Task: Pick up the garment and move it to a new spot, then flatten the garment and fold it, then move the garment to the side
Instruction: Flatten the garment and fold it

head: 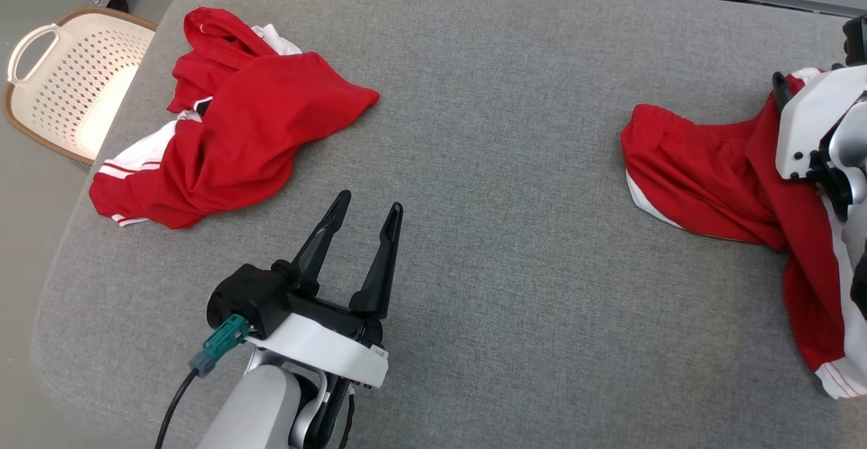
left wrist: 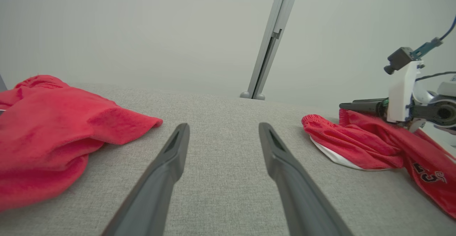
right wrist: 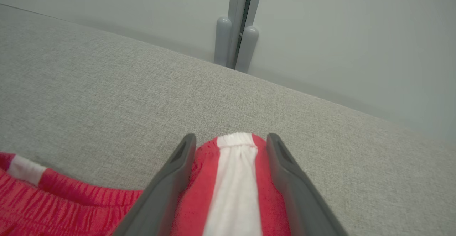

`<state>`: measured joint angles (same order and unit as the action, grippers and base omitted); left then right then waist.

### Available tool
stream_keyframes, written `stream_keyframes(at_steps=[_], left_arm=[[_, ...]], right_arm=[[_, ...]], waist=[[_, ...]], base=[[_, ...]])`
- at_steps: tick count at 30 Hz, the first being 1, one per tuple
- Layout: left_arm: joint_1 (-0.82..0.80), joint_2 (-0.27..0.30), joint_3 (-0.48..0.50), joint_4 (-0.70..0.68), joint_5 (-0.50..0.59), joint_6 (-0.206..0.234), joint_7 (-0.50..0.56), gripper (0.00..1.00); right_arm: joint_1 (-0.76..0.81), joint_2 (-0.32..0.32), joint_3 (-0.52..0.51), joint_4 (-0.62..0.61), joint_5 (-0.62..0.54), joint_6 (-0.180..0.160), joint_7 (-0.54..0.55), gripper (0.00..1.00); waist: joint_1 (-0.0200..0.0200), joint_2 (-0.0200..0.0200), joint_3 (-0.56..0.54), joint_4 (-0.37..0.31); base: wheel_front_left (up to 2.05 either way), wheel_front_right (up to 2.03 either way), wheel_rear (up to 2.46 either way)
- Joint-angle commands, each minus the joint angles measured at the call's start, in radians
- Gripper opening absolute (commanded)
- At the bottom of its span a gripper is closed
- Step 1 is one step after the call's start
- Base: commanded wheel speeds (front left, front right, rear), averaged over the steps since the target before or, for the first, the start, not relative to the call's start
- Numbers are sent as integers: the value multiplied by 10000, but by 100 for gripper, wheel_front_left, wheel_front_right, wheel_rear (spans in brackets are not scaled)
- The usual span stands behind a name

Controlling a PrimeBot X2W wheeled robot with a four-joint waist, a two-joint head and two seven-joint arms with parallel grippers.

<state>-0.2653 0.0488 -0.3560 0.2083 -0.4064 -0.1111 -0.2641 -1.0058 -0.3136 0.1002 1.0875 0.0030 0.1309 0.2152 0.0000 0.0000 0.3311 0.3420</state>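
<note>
Plainly the red garment (head: pixel 711 178) is soft, light and limp. It lies crumpled along the right edge of the tabletop (head: pixel 501 246) and would likely sag and bunch when lifted. Its gathered waistband (right wrist: pixel 236 150), crossed by a white stripe, looks the thickest part, so probably the surest place to take hold. The right pincer (right wrist: pixel 231 138) straddles that band with its jaws apart, not clamped. The left pincer (head: pixel 370 202) hangs over bare tabletop towards the near left, also spread and holding nothing. A second garment (head: pixel 230 124), also red, is heaped by the far left corner.

The tabletop has a grey woven cover that may drag at cloth, so lifting seems wiser than sliding. Off the far left corner stands a perforated basket (head: pixel 74 76), and beyond the far edge a metal post (left wrist: pixel 270 40) rises against a pale wall (left wrist: pixel 142 26).
</note>
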Motion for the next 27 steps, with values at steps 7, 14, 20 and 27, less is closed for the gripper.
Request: stream_keyframes(at_steps=[7, 14, 20, 27], left_arm=[[-141, 32, -18, 67, 14, 73, -5, 100], [-176, 34, 19, 83, 37, 77, -5, 100], [30, 33, 96, 161, 115, 76, -5, 100], [383, 32, 362, 233, 263, 129, -4, 100]], right_arm=[[-192, 398, -662, 608, 236, -3, 145, 87], [-314, 591, -732, 832, 462, -3, 18, 0], [-130, 960, -212, 559, 860, -3, -891, 0], [846, 1899, 2268, -768, 2562, -1, -1677, 0]], waist=[[0, 0, -64, -137], [0, 0, -117, -194], [0, 0, -474, -266], [0, 0, -1266, -516]], base=[[0, 0, 0], [0, 0, 0], [0, 0, 0], [0, 0, 0]])
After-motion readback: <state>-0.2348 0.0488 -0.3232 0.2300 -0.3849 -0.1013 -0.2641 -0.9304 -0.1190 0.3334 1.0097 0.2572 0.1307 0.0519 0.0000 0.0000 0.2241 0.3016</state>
